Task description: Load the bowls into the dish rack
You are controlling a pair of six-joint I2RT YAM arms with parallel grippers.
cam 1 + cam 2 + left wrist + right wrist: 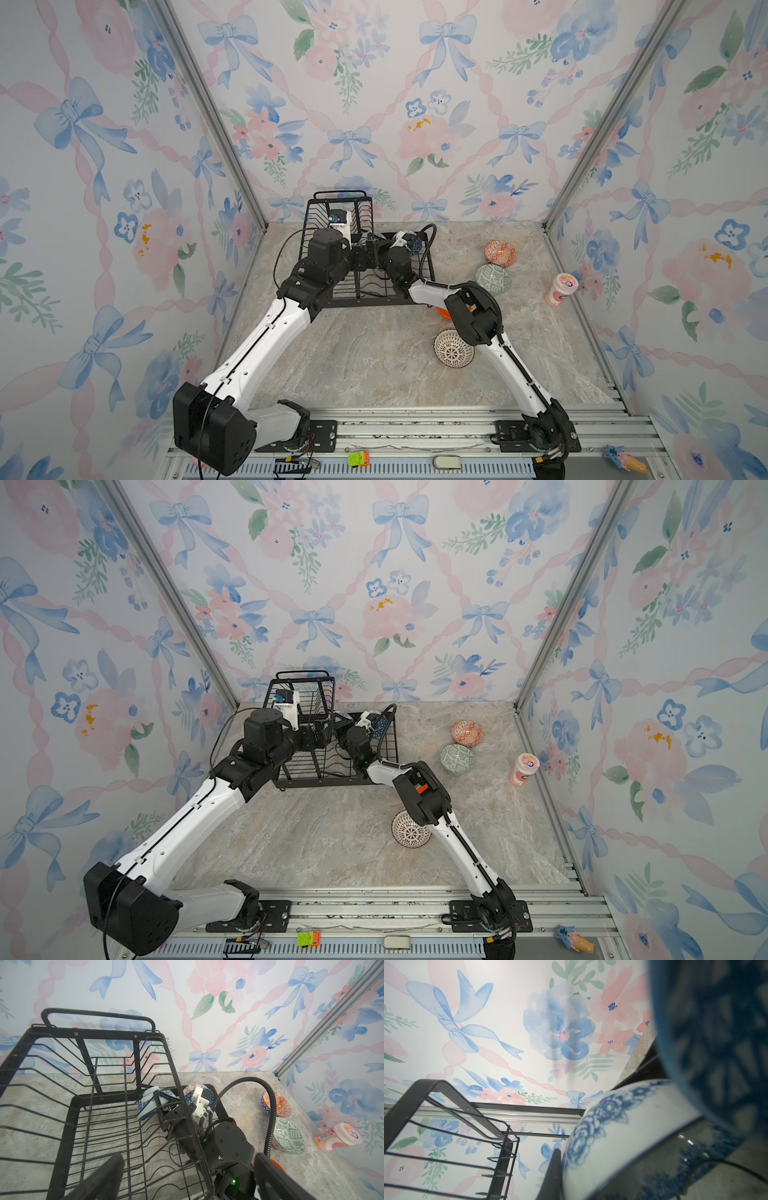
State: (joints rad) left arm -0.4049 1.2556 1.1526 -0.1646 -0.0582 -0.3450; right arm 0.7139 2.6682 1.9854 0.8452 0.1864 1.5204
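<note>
pink cup [562, 289], marble tabletop [365, 357], floral walls [374, 104]

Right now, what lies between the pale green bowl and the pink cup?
Nothing: only bare tabletop separates the pale green bowl from the pink cup, in both top views.

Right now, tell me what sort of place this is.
Probably a staged robot test booth, not a kitchen: floral wallpaper panels, two arms bolted to an aluminium rail, a black wire dish rack on a marble-look tabletop.

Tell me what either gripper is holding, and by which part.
Right gripper pinches the floral bowl by its rim, inside the rack; left gripper holds nothing.
</note>
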